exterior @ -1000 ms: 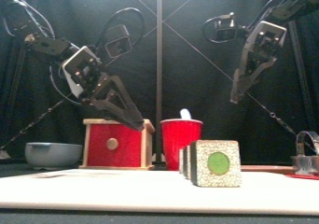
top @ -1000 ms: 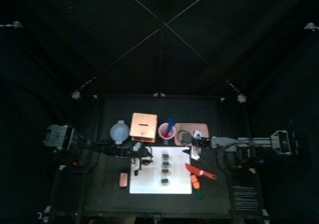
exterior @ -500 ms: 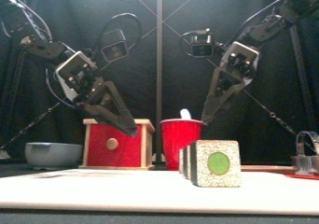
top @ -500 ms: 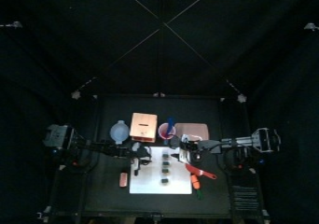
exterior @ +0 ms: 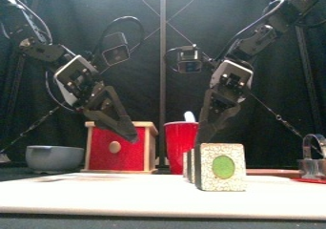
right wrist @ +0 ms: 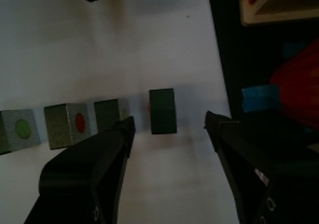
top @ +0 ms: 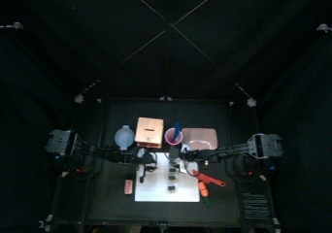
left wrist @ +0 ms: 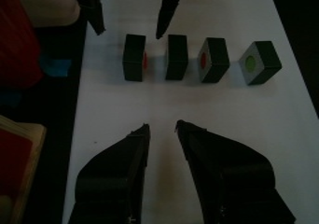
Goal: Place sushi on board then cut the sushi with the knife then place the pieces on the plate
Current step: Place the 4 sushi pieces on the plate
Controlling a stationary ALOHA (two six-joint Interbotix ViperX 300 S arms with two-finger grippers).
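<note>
The right gripper (right wrist: 169,122) hangs over the back end of the white cutting board (top: 176,200), jaws spread wide and empty, with the rearmost block of the sushi roll (left wrist: 176,58) below the gap (four dark green blocks in a row, small gaps between them). The left gripper (left wrist: 162,127), jaws parted a little and holding nothing, faces it from the board's left side. The board lies at the table's front middle. A wooden box (exterior: 117,147), a red cup (exterior: 185,145) and a pink tray (top: 200,138) sit beyond its back edge.
</note>
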